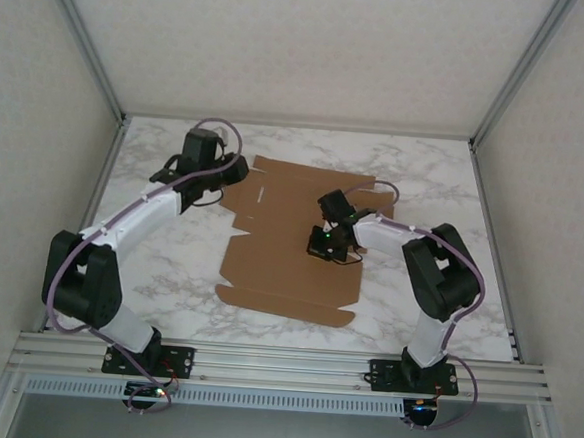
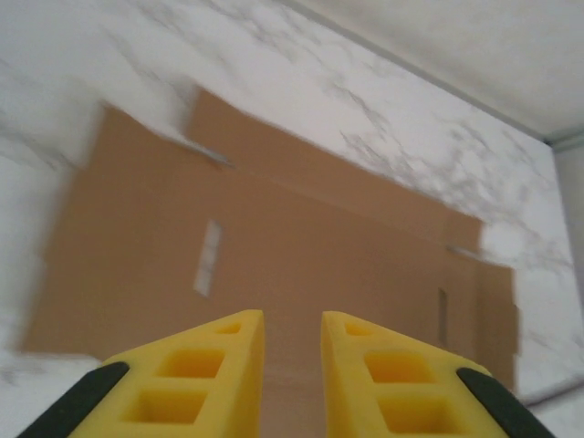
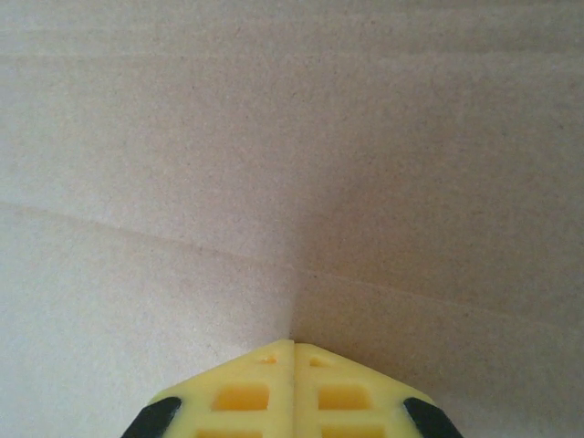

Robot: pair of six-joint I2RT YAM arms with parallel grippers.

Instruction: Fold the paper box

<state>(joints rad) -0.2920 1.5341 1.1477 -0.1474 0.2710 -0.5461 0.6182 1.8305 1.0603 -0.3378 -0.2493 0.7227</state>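
- Right gripper (image 3: 294, 343): both yellow fingers pressed together, no gap, nothing between them.
- Its tips sit low over the paper box (image 1: 281, 238), close to the surface; cannot tell if they touch.
- A crease (image 3: 182, 239) runs across the cardboard just ahead of those tips.
- Left gripper (image 2: 292, 315): fingers (image 2: 228, 342) stand slightly apart, a narrow gap, nothing in it.
- Brown cardboard spreads ahead of and below the left tips, blurred in the wrist view.
- A pale slot (image 2: 208, 257) lies just ahead and left of the left tips; a second, darker slot (image 2: 443, 304) lies off to their right.
- From above: the box is an unfolded flat sheet on the marble table (image 1: 169, 261), between the two arms.
- Left gripper hangs at the sheet's far left corner; right gripper is over its middle, towards the right side.
- One long flap lies at the sheet's near edge, nearer the bases than the right gripper.
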